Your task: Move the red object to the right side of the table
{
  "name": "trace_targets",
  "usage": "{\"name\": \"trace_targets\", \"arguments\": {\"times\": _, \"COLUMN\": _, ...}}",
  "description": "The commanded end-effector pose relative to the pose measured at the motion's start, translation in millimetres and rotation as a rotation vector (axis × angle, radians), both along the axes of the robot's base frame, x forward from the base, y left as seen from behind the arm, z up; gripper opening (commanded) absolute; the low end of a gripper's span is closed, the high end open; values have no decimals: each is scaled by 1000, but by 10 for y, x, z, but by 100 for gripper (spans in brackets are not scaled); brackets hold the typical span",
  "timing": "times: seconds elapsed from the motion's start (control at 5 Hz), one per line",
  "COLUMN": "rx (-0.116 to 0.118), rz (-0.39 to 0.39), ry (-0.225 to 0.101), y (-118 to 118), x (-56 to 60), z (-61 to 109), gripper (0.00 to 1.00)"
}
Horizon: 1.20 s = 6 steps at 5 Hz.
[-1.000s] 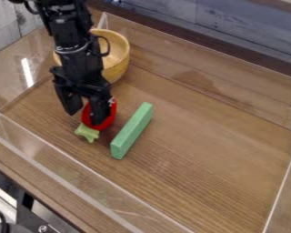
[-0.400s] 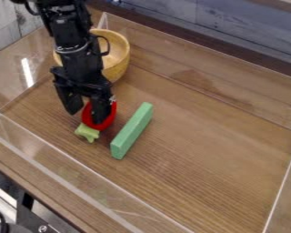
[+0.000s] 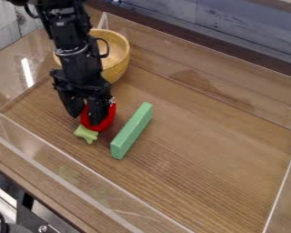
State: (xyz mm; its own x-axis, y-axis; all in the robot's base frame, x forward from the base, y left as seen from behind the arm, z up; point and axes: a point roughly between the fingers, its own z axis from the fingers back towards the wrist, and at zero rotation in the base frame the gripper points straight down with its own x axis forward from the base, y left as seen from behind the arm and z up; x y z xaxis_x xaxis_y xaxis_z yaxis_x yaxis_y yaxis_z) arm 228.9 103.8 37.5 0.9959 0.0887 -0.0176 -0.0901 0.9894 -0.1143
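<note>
Closer in to the red toy fruit [image 3: 101, 118], the black fingers [image 3: 91, 110] have been drawn since the earlier frame, and the change is seen most in the finger on the side far from the green block [image 3: 131, 131]. The fruit itself looks to have been left in the same place by the block.

Now the fruit is seen just beside the green block, on its left side in the view, on the brown table [image 3: 211, 136]. The fruit's long way is slanted much like the block's, with the pale leafy end [image 3: 86, 134] pointed down and left, away from the block. The top of the fruit is partly hidden by the fingers. One finger is seen at the side away from the block, and one at the side near it, so the fruit lies between and a bit below them in the view. Whether it is clamped yet cannot be told, as the touching parts are not shown well.

For the next move, the fruit should be squeezed across its short way, then lifted up high enough to be carried over the green block to the right. If it is dragged low, the block could be bumped.
</note>
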Motion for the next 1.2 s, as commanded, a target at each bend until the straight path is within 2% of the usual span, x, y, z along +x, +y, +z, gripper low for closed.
{"name": "trace_targets", "arguments": {"times": 0.0, "rx": 20, "rz": 8, "ry": -38, "y": 46, "x": 89, "z": 100, "gripper": 0}}
{"name": "trace_targets", "arguments": {"times": 0.4, "rx": 2, "rz": 31, "ry": -44, "y": 7, "x": 112, "z": 288, "gripper": 0}}
{"name": "trace_targets", "arguments": {"times": 0.6, "rx": -10, "rz": 40, "ry": -58, "y": -35, "x": 144, "z": 419, "gripper": 0}}
{"name": "trace_targets", "arguments": {"times": 0.8, "rx": -28, "rz": 46, "ry": -88, "y": -150, "x": 226, "z": 642, "gripper": 0}}
{"name": "trace_targets", "arguments": {"times": 1.0, "rx": -58, "rz": 31, "ry": -116, "y": -399, "x": 321, "z": 876, "gripper": 0}}
